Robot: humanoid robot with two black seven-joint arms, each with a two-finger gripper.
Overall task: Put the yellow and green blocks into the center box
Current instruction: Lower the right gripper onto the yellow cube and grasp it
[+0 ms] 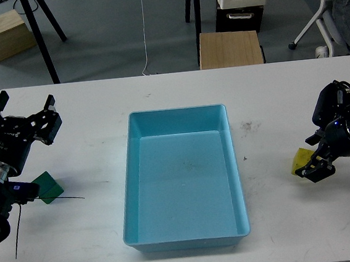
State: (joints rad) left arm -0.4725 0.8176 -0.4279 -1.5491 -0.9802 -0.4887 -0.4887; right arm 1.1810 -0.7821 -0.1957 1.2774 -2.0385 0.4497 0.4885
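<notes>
The blue box (134, 172) sits open in the middle of the white table. The yellow block (299, 160) lies to its right, partly covered by my right gripper (313, 166), which is down at the block's right side. Its fingers are dark and I cannot tell them apart. The green block (49, 187) lies at the far left, its left part hidden behind my left arm. My left gripper (23, 113) is open and empty, above and behind the green block.
Thin black strands stick out from my left arm by the green block. Beyond the table's far edge stand a wooden stool (229, 48), a wooden crate (3, 35) and an office chair (324, 5).
</notes>
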